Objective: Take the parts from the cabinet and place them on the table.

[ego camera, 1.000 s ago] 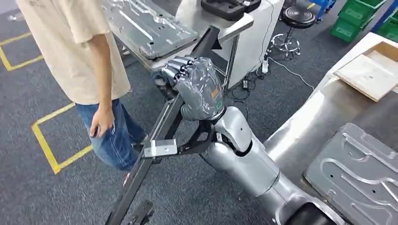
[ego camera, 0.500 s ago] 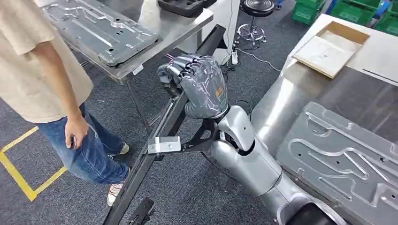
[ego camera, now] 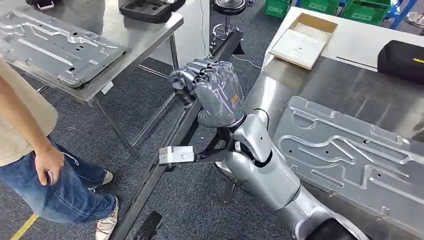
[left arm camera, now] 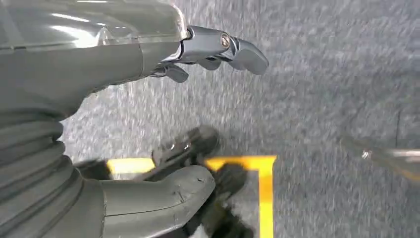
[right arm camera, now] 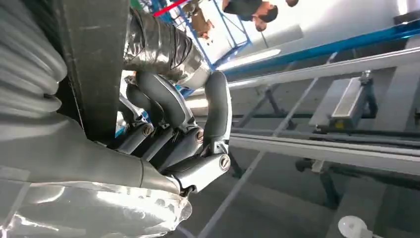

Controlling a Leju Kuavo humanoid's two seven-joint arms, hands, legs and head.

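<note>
A long dark metal bar is gripped by the right hand, fingers wrapped round it toward its upper end, the bar slanting from the floor up toward the stool. It is judged stiff, heavy and long; a hold nearer its middle would limit swing. The left hand hangs over grey carpet, fingers apart, nothing held. To the right a stamped metal panel lies on the steel surface, possibly crowding the set-down. A person stands near left; beyond, another surface carries a second panel.
</note>
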